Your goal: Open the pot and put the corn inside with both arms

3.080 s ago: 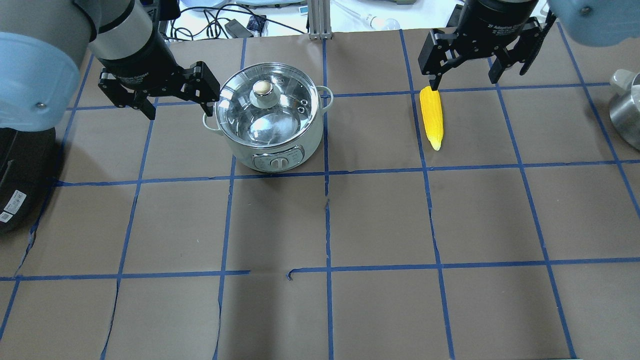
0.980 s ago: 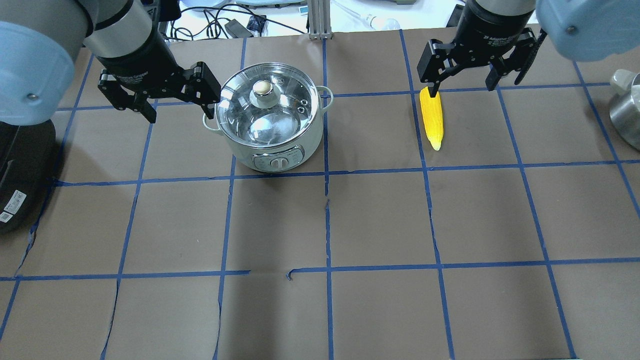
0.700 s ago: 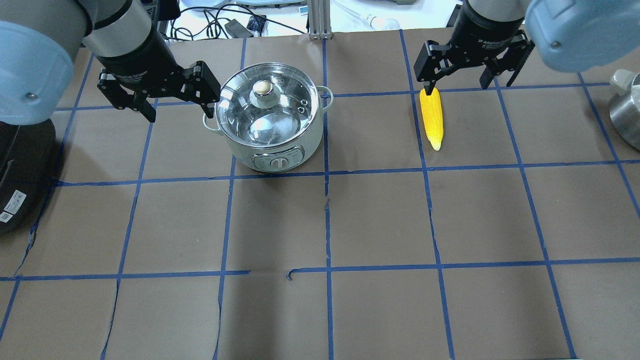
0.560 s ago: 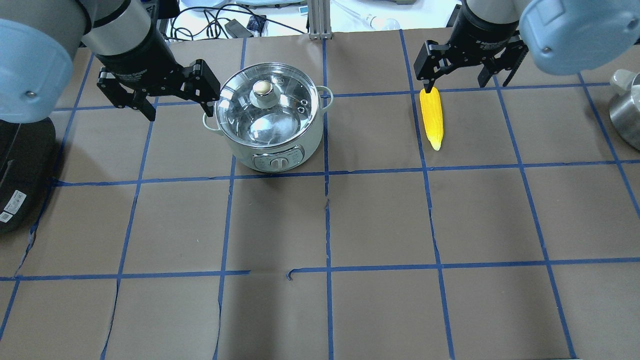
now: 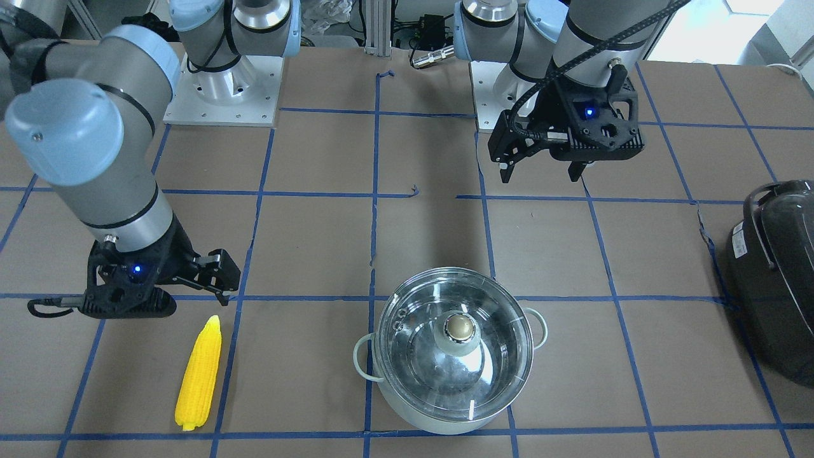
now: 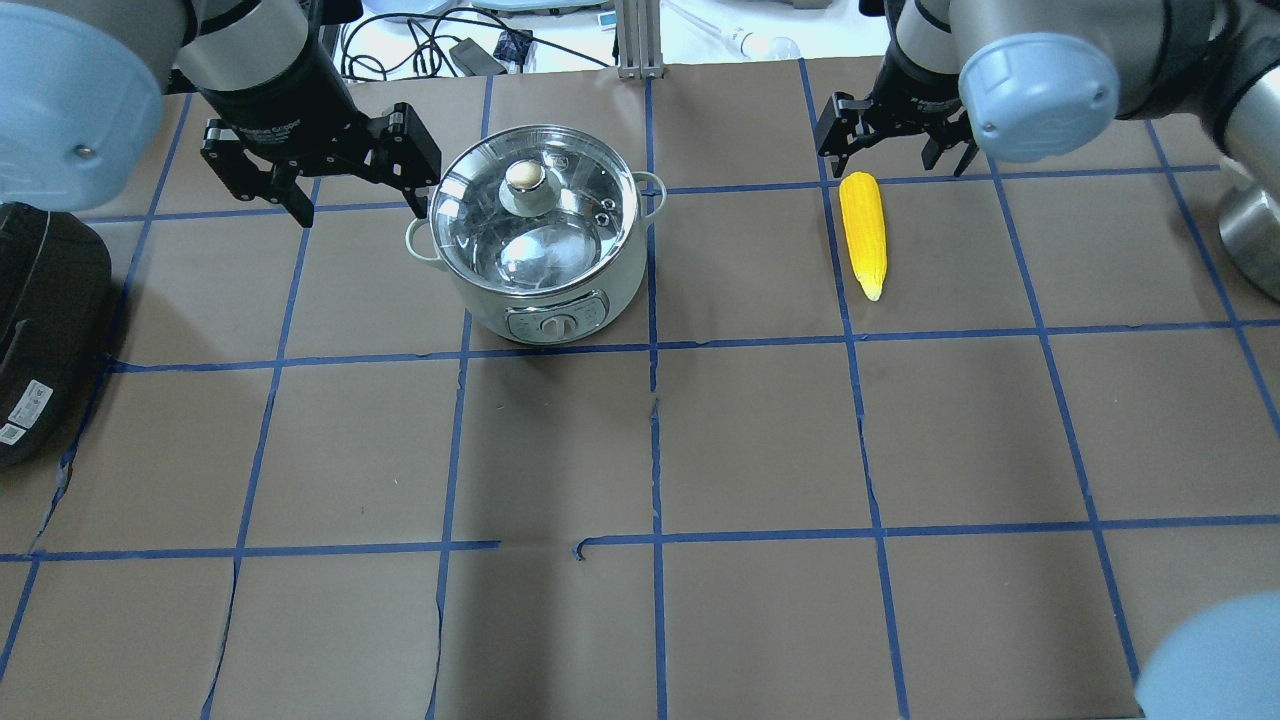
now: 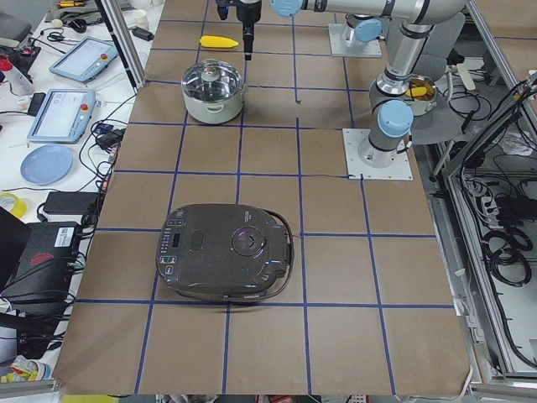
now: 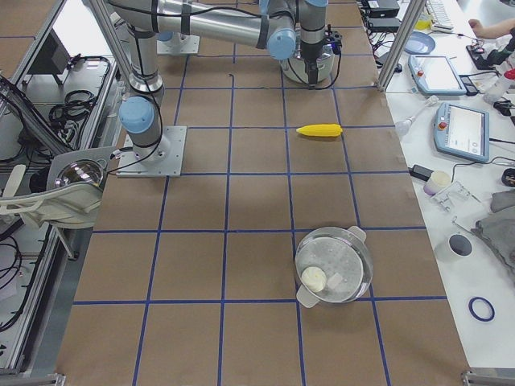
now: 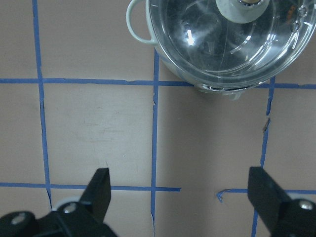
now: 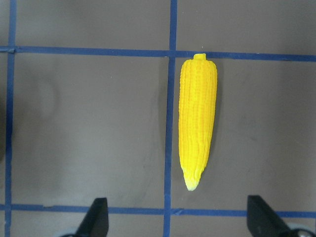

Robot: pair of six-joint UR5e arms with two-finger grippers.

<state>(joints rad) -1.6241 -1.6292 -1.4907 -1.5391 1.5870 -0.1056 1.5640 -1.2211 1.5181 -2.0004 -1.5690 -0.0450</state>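
Currently lid (image 6: 570, 225) on pot (image 6: 545, 300), centre-left of overhead view; corn (image 6: 863, 232) flat on counter (image 6: 760, 440), upper right. Left gripper (image 6: 358, 198) spread wide beside pot, off knob (image 6: 525, 178); right gripper (image 6: 885, 152) wide apart near corn's tapered end. Risks: knob slipping, glass lid dropping; tapered corn rolling from pinch.

Pot (image 9: 222, 49) partly beyond wrist view's edge

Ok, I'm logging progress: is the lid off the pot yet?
No, the glass lid sits closed on top of the pot.
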